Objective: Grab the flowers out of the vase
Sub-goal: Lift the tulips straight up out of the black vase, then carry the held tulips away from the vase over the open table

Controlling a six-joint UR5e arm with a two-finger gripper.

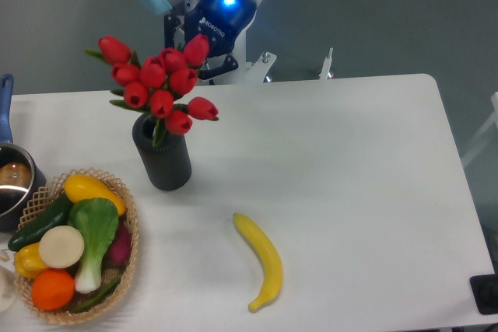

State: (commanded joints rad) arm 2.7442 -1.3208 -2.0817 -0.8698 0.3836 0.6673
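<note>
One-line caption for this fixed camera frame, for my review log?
Gripper lifts the red tulip flowers partway out of the black vase, beside a banana and produce basket.
</note>
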